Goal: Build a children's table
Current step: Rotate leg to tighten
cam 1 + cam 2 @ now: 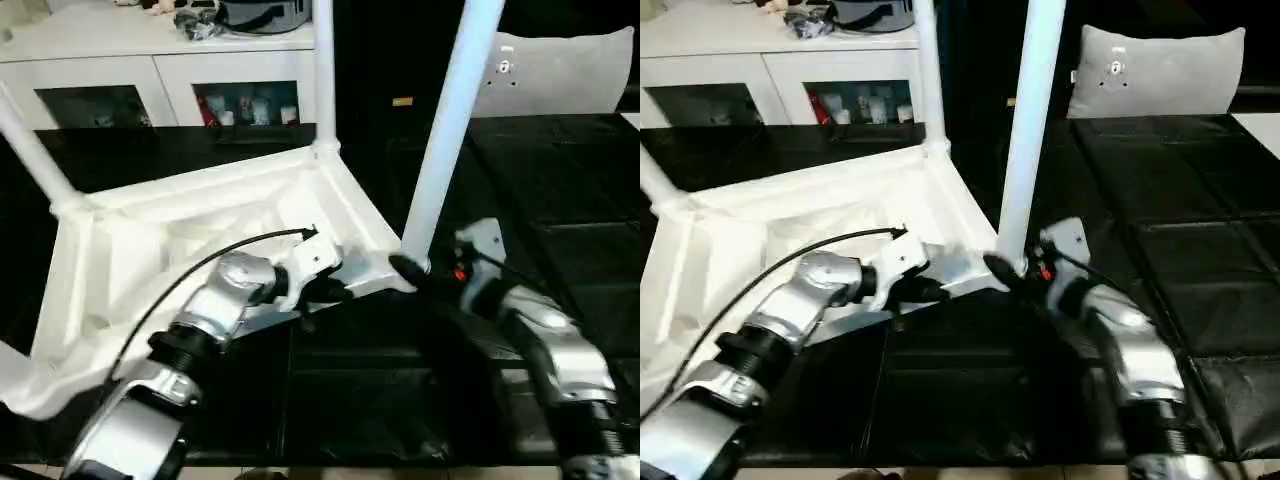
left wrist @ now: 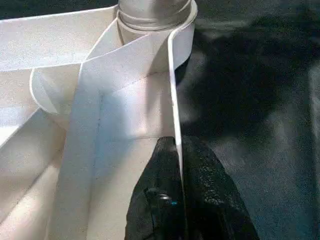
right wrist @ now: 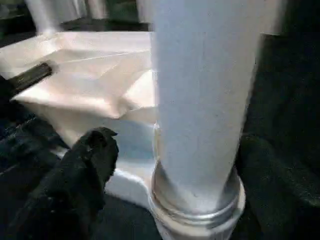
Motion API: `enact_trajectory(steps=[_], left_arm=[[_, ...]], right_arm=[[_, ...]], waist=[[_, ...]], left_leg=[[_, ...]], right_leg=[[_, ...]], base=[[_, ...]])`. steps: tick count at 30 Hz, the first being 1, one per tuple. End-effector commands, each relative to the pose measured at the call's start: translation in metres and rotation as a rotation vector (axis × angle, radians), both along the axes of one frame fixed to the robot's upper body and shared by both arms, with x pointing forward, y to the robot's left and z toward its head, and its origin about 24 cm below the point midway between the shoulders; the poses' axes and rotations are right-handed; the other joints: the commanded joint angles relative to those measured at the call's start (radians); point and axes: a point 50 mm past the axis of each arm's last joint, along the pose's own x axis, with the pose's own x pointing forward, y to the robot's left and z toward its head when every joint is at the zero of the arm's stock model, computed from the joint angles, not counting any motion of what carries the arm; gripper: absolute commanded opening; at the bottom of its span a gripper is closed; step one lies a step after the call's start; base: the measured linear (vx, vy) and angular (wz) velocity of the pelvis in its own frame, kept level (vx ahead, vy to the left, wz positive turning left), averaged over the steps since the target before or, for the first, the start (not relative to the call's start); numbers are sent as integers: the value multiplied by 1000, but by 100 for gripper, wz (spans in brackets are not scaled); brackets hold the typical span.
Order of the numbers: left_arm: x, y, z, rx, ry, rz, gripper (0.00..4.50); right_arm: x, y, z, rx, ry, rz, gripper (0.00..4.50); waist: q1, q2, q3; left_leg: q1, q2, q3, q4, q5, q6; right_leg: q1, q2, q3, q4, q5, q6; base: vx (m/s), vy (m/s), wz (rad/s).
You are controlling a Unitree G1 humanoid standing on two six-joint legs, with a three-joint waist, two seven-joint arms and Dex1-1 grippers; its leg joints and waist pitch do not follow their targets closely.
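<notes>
Three legs stand in the upturned tabletop (image 1: 200, 240) on the dark work table; the near right leg (image 1: 445, 140) sits in its corner socket. Left gripper (image 2: 177, 150) pinches the top's near rim. Right gripper (image 3: 165, 165) stands wide about that leg's base, one finger (image 3: 82, 170) beside it. Next, probably: close on that leg again to turn it tight. Far cabinet (image 1: 150, 70) holds small items behind glass

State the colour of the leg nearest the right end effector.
White leg, clearest in the right wrist view.
</notes>
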Motion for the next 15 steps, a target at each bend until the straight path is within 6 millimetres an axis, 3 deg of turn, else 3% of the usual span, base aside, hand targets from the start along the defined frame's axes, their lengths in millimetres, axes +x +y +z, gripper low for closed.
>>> enact_trajectory(steps=[1,3,10,11,15], left_arm=[[-8,7,0,28,-8,-136,0],[-10,9,0,36,-5,-175,0],[-24,21,-1,115,31,-420,0],[-26,22,-1,126,37,-449,0],[-29,24,0,157,45,-535,0]], right_arm=[[-11,-2,10,-13,-21,194,404],[-14,-5,11,-25,-14,246,404],[-21,-13,15,-82,15,445,404],[-23,-13,15,-86,23,478,368],[-32,-10,14,-85,85,620,350]], waist=[[7,-25,-56],[14,-19,-56],[37,-21,-59],[41,-22,-58],[51,-22,-58]], left_leg=[[13,56,-24,-58,-168,99],[14,59,-23,-58,-164,109],[19,64,-21,-55,-157,111],[19,66,-21,-56,-156,111],[20,68,-21,-56,-167,110]], right_leg=[[44,-75,41,-85,-59,-228],[40,-75,40,-81,-50,-233],[35,-79,40,-76,-52,-247],[34,-79,40,-75,-51,-247],[33,-81,39,-74,-53,-253]], base=[[0,0,0],[0,0,0],[0,0,0],[0,0,0],[0,0,0]])
